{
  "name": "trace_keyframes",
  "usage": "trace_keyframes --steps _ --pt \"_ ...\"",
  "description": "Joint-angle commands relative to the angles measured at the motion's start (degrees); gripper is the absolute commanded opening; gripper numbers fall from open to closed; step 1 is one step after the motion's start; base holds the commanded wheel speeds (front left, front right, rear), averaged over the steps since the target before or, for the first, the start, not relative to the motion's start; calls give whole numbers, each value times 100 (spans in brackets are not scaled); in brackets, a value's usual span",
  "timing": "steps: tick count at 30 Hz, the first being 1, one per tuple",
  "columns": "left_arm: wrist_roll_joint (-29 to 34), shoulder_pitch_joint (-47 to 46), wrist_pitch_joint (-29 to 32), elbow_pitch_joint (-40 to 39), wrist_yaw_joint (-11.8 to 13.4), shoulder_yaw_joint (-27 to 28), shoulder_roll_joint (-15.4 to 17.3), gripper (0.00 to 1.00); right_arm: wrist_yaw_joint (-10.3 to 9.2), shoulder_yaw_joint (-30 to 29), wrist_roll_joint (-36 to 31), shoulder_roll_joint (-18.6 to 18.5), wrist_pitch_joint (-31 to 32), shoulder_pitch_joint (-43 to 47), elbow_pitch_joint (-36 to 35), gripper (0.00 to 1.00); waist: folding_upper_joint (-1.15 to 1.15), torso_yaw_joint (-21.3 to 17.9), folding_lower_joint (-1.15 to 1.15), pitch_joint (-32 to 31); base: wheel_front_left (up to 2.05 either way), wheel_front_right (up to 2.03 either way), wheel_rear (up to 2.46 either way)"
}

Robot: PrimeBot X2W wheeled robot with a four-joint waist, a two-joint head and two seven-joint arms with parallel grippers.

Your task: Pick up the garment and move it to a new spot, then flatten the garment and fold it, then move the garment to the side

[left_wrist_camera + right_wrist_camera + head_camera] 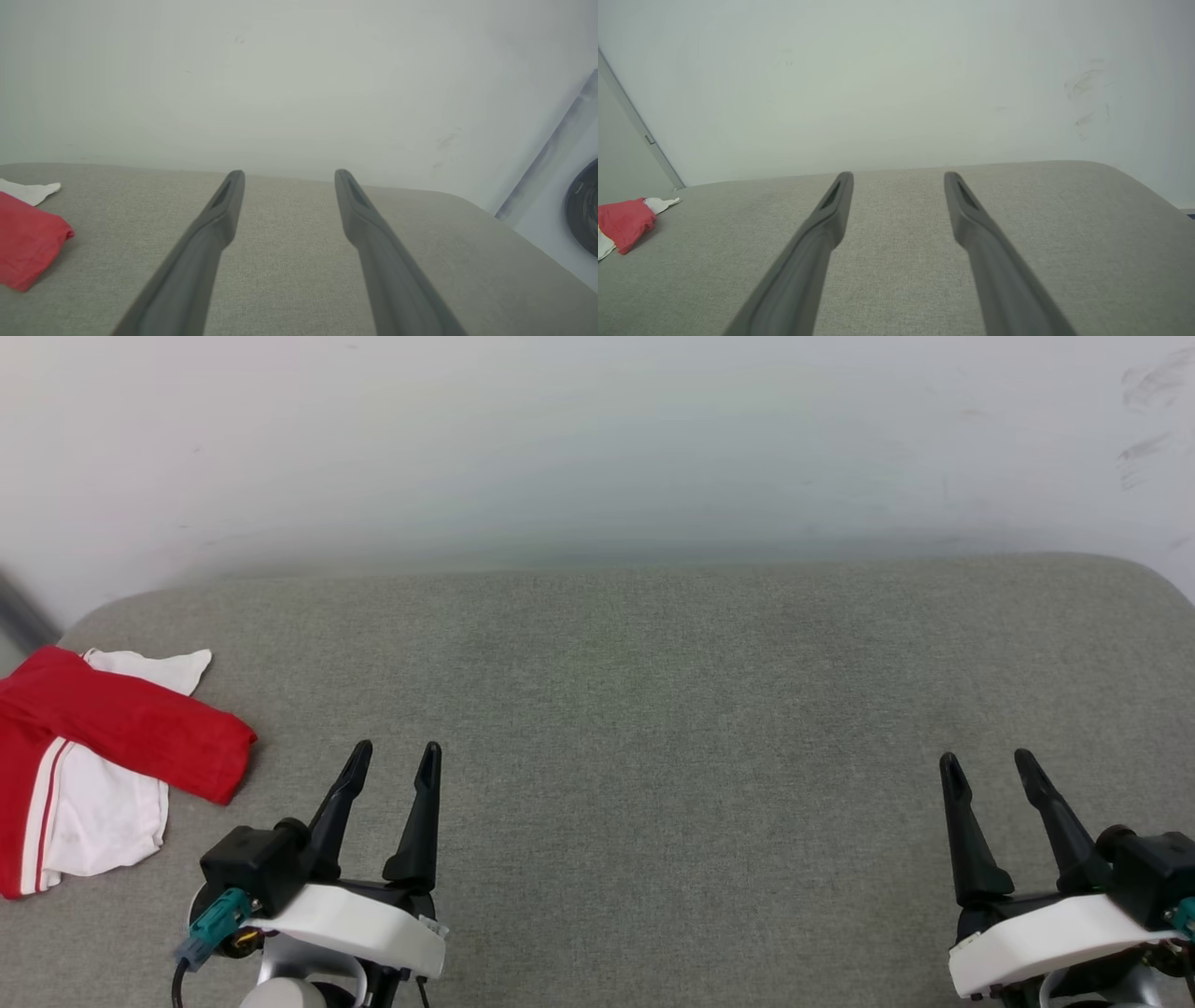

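Lying at the left end of the grey cushion [653,709], the garment [121,728] (loosely folded, partly past the head view's edge) could slide off that end if a careless reach nudged it. The left gripper [397,751] is near it and the right gripper [985,761] well apart; both point forward, fingers spread, empty.

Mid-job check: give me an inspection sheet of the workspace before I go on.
Surface: grey fabric pad, rounded far corners.
Job's things: garment, red and white, bunched at the pad's left edge, partly cut off in the head view.
Clutter: nothing seen.
Grippers: left pincer and right pincer open, empty, apart from the garment.
Cables: black cable and teal connector at the left wrist.
Surroundings: pale wall, scuffed at upper right.
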Motion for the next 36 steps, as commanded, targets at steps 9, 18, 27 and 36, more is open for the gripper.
trace_keyframes --steps 9,18,27,36 --pt "446 19 -140 125 0 71 -50 100 0 -71 -290 -5 -5 112 -123 100 0 -26 0 2 0 0 0" --pt "849 -1 -243 302 0 212 -98 100 -1 -83 -558 -4 -57 155 -186 100 0 -14 0 7 0 0 0" --pt "1197 1 -334 385 0 192 -130 100 -1 -101 -809 -4 -147 150 -157 100 0 17 0 6 0 0 0" --pt "1332 -8 -391 423 1 164 -118 100 -1 -131 -908 -4 -252 103 -75 100 0 25 0 26 0 0 0"
